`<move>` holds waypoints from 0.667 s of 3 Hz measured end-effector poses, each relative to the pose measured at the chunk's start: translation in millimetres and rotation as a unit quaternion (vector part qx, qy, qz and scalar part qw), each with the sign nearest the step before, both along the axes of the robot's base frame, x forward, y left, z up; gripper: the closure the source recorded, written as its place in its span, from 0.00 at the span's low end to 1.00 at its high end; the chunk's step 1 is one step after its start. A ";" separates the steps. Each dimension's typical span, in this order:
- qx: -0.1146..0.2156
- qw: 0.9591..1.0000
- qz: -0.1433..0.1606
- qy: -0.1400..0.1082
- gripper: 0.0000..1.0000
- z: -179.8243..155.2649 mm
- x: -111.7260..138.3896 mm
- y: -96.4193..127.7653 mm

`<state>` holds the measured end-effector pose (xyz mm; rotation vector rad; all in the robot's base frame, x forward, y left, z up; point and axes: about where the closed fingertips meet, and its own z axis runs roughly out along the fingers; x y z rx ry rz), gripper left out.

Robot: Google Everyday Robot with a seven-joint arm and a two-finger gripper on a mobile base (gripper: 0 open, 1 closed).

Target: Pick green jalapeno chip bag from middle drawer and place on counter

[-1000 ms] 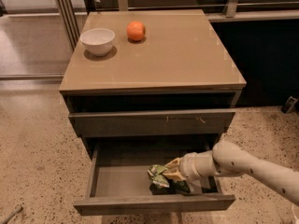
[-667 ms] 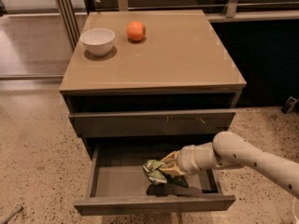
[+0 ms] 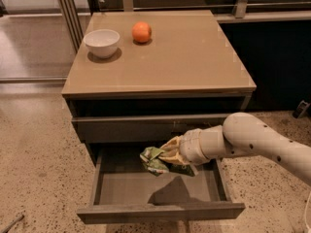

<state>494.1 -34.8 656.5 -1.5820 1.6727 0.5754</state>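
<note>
The green jalapeno chip bag [image 3: 152,160], crumpled green and white, hangs in my gripper [image 3: 171,153] above the floor of the open middle drawer [image 3: 160,211]. It casts a shadow on the drawer bottom, so it is lifted clear of it. My gripper is shut on the bag's right side. My pale arm [image 3: 252,142] reaches in from the right, in front of the cabinet. The tan counter [image 3: 184,57] lies above, with the bag below its front edge.
A white bowl [image 3: 102,41] and an orange fruit [image 3: 141,32] stand at the counter's back left. A closed drawer front [image 3: 131,128] sits just above the bag. A dark wall [image 3: 279,57] is on the right, and speckled floor [image 3: 34,169] surrounds the cabinet.
My gripper has risen and moved left with the bag. The bag has left the drawer floor and now hangs above it.
</note>
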 end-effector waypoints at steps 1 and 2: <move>0.000 1.000 0.000 0.000 1.00 0.0 0.0 0.0; 0.029 0.999 -0.018 0.005 1.00 24.9 4.5 -6.2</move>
